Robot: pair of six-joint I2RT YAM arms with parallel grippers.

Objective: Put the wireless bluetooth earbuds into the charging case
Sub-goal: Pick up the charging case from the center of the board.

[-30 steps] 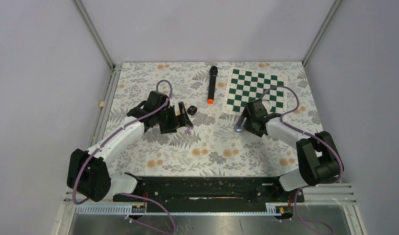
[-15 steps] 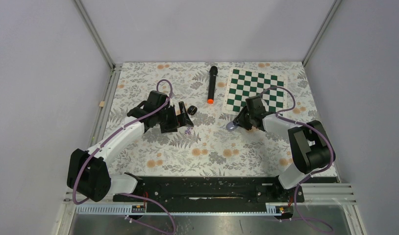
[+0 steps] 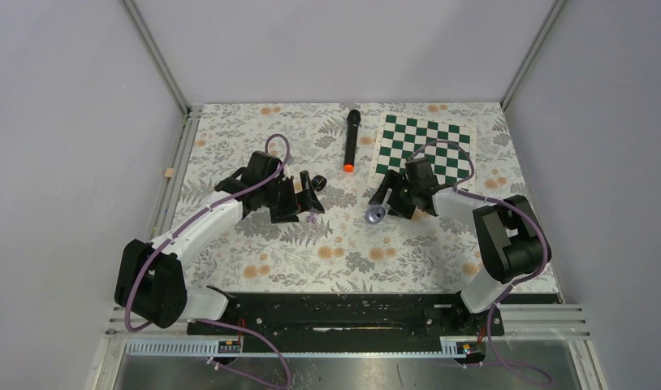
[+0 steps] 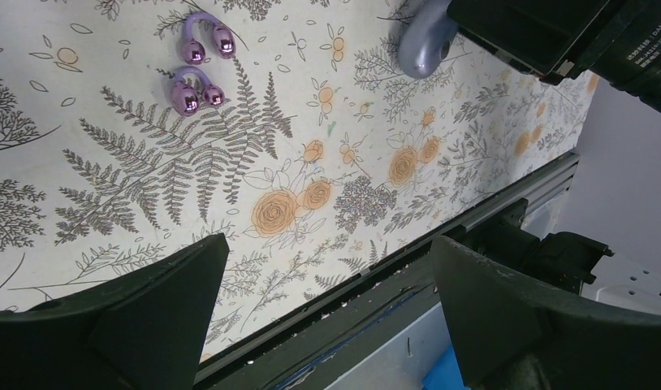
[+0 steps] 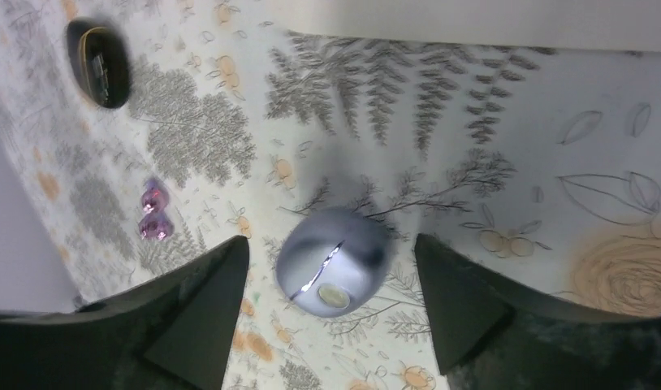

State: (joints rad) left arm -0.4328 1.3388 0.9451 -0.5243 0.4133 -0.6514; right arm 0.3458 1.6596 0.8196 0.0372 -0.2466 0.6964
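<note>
Two pale purple earbuds (image 4: 204,41) (image 4: 189,89) lie side by side on the flowered mat, small in the top view as the earbuds (image 3: 311,216) and seen from the right wrist as the earbuds (image 5: 155,216). The lavender charging case (image 5: 335,268) (image 3: 376,214) is a rounded shell with a thin seam and a round button. It lies between the fingers of my right gripper (image 5: 331,244) (image 3: 382,203), which stands open with a gap on each side of it. My left gripper (image 4: 327,268) (image 3: 300,195) is wide open and empty, just left of the earbuds.
A small black oval case (image 3: 317,180) (image 5: 100,63) lies near the left gripper's far finger. A long black microphone with an orange end (image 3: 351,140) lies at the back middle. A green and white chessboard (image 3: 429,146) is at the back right, behind the right arm.
My right gripper has moved left toward the earbuds, and the lavender case has shifted left with it. The left arm has barely moved.
</note>
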